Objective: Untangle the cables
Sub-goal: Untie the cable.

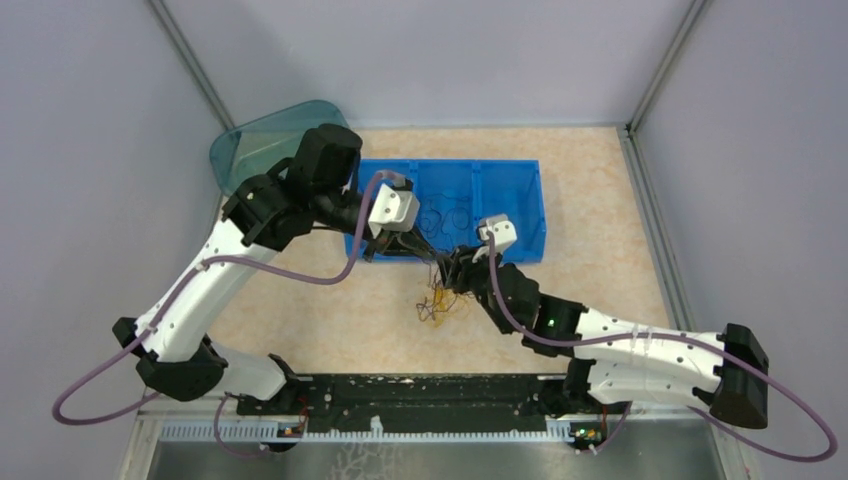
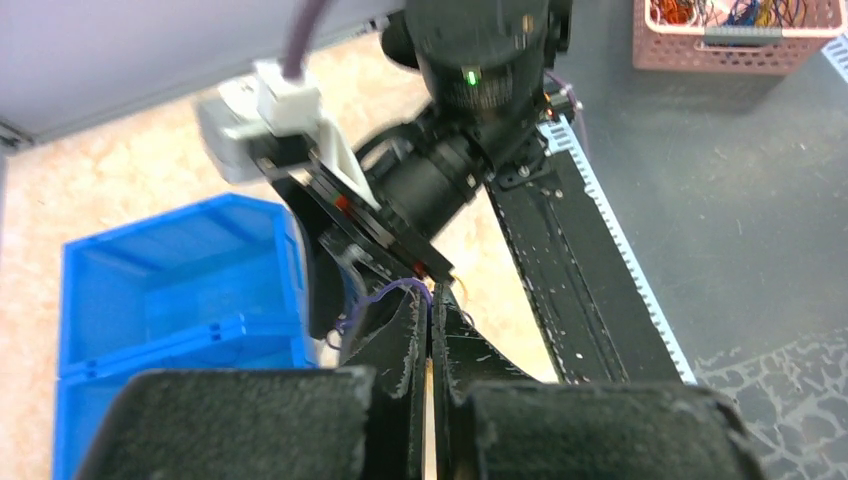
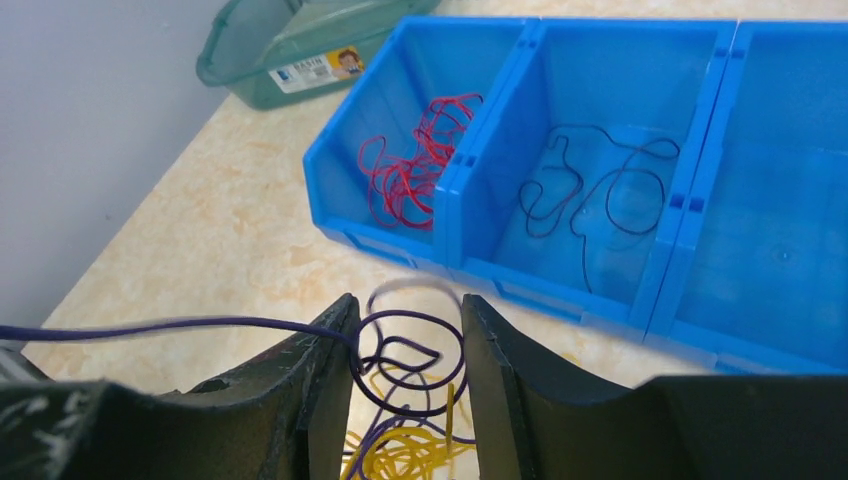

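Beyond the cables sits a labelled tub (illegible).

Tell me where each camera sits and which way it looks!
Top external: high behind the arms, looking down at the table, blue bin and cables; left arm and right arm show.
Left wrist: on the left arm, facing the right arm; shut left fingers pinching a purple cable show.
Right wrist: on the right arm, facing the bin; open right fingers show.
Shared: all see the bin; both wrist views see the purple cable.
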Controlling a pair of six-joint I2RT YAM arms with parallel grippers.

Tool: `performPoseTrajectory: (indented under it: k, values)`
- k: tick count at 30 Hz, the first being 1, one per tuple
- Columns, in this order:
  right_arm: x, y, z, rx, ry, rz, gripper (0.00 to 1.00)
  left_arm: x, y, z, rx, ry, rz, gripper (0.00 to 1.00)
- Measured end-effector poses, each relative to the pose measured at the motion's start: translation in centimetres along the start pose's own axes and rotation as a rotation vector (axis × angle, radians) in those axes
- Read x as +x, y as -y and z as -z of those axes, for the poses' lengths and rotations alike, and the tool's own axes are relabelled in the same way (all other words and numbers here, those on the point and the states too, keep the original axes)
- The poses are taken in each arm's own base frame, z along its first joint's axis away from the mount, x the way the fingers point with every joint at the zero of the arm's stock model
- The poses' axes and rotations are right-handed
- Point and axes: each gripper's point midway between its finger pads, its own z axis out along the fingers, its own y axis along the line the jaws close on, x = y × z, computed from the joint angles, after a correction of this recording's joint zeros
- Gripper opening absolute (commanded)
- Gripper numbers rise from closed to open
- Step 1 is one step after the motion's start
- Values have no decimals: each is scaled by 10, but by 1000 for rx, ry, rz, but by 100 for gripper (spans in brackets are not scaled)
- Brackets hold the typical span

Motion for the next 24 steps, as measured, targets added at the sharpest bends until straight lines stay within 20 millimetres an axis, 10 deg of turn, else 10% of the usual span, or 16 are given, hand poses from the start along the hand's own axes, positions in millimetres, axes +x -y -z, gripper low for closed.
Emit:
performPoseTrajectory:
  k: [11,24]
  values:
    - [81,34,11,44,-130,-4,42,-80,-11,30,-87,128,-175,0]
    - [112,53,26,63,-163,-102,42,-131,-36,55,-279,225,-406,0]
